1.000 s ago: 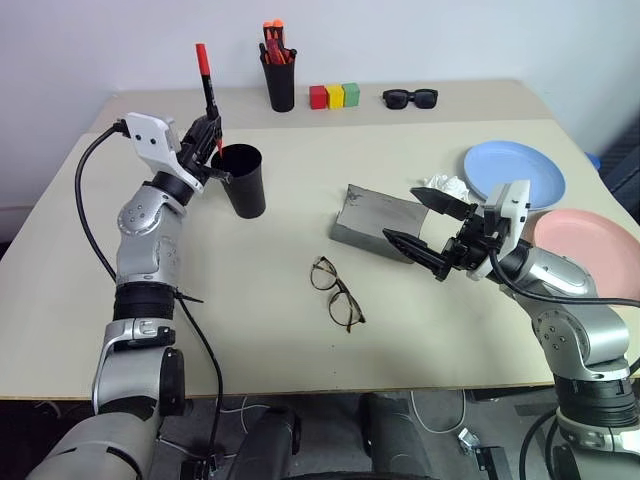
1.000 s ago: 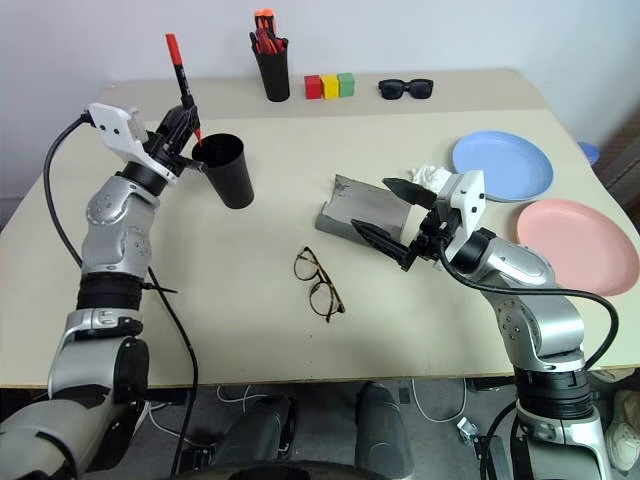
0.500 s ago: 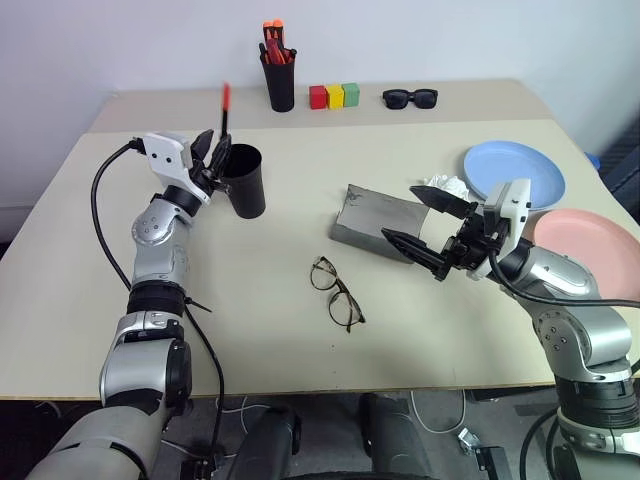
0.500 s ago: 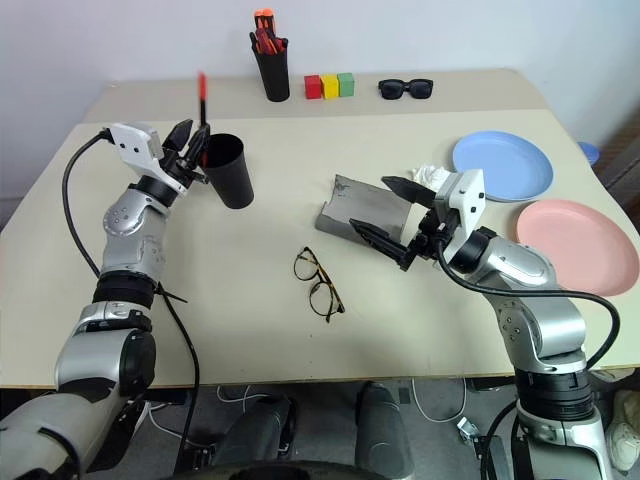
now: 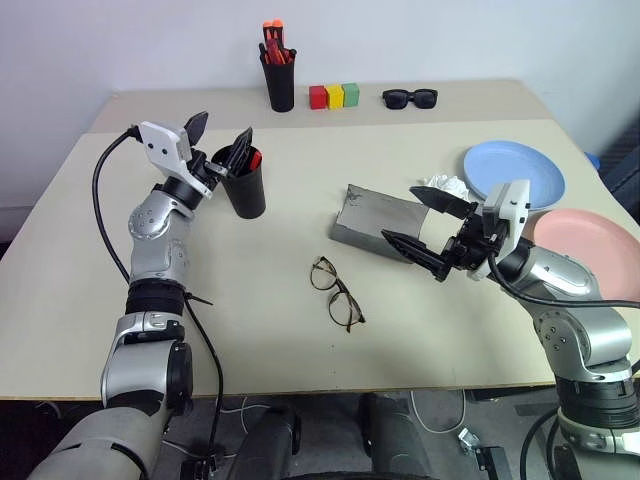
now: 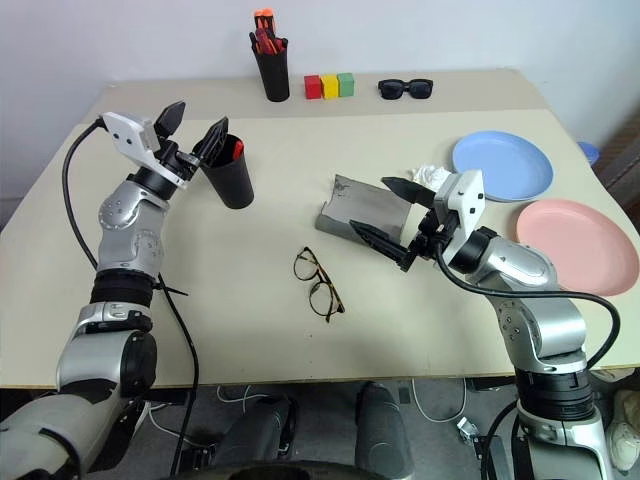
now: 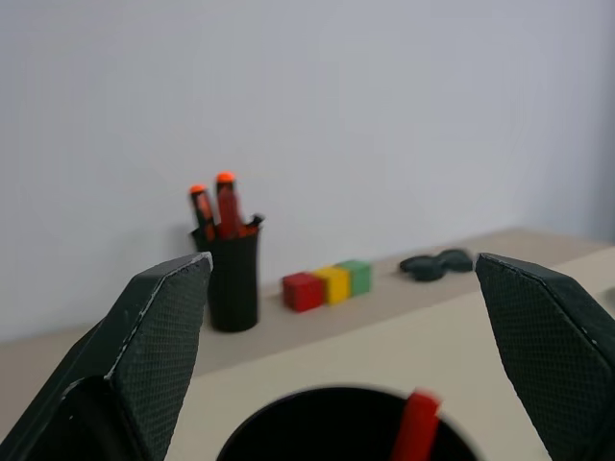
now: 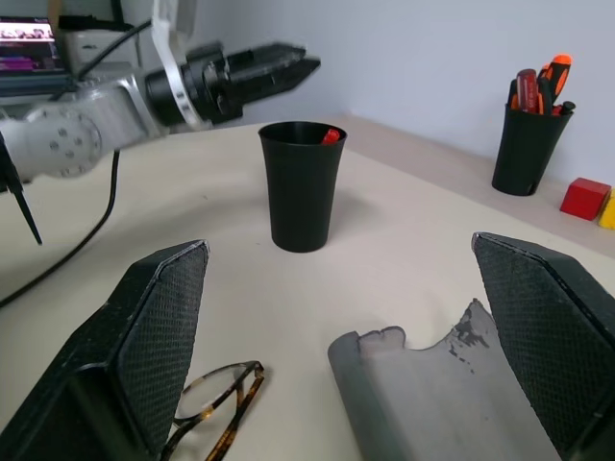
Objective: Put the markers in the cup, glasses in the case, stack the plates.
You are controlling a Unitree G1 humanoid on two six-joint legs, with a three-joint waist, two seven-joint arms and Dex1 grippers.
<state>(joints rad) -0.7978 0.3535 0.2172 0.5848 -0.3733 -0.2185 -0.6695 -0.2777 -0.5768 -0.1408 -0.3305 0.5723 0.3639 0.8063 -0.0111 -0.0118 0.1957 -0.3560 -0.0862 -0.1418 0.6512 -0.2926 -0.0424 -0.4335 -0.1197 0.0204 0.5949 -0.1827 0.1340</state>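
Observation:
The wide black cup (image 5: 245,185) stands at the left of the table, with a red marker (image 5: 255,158) inside it, its red end leaning at the rim. My left gripper (image 5: 222,128) hovers open just left of and above the cup's rim, holding nothing. The tortoiseshell glasses (image 5: 336,293) lie folded open at the table's middle. The grey case (image 5: 380,225) lies open to their right. My right gripper (image 5: 400,213) hangs open over the case's right end, empty. The light blue plate (image 5: 515,172) and the pink plate (image 5: 590,250) lie side by side at the far right.
Along the back edge stand a narrow black pen pot (image 5: 279,75) with orange-capped pens, three coloured blocks (image 5: 334,96) and black sunglasses (image 5: 410,97). A crumpled white tissue (image 5: 447,187) lies between the case and the blue plate.
My left gripper has opened and let go of the red marker, which has dropped into the cup. The right arm has kept still.

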